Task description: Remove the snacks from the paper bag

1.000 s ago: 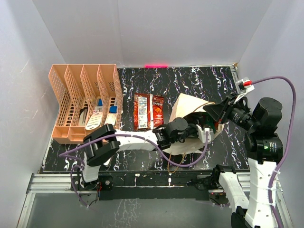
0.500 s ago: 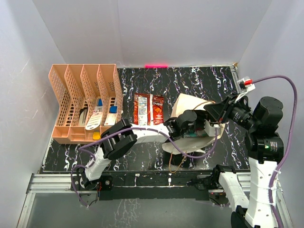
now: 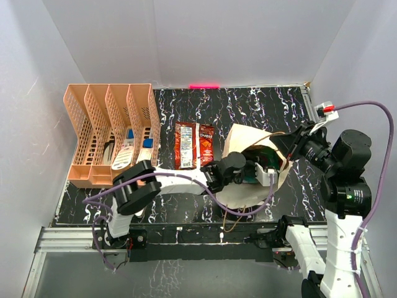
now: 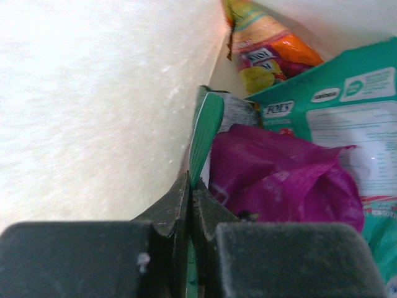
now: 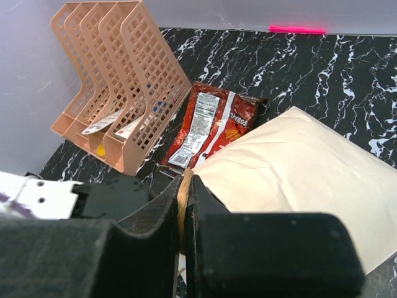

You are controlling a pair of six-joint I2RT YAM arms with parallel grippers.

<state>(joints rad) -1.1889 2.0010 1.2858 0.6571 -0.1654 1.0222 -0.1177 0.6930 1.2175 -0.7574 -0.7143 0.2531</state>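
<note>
Several snacks show inside the bag (image 3: 239, 139), which lies on the tabletop (image 3: 298, 112): a green packet (image 4: 208, 124), a purple packet (image 4: 279, 180), a teal packet (image 4: 347, 105) and an orange-yellow packet (image 4: 267, 43) (a red packet (image 3: 194, 144) lies flat outside, between bag and rack (image 3: 108, 124)). The left jaws are pressed together on the green packet's edge inside the bag. The right jaws pinch the brown cord handle (image 5: 182, 198), just beside the bag's cream side.

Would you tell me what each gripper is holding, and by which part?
The left gripper pinches the green packet by its thin edge, inside the paper bag; the right gripper holds the bag at its mouth, apparently by the brown handle.
</note>
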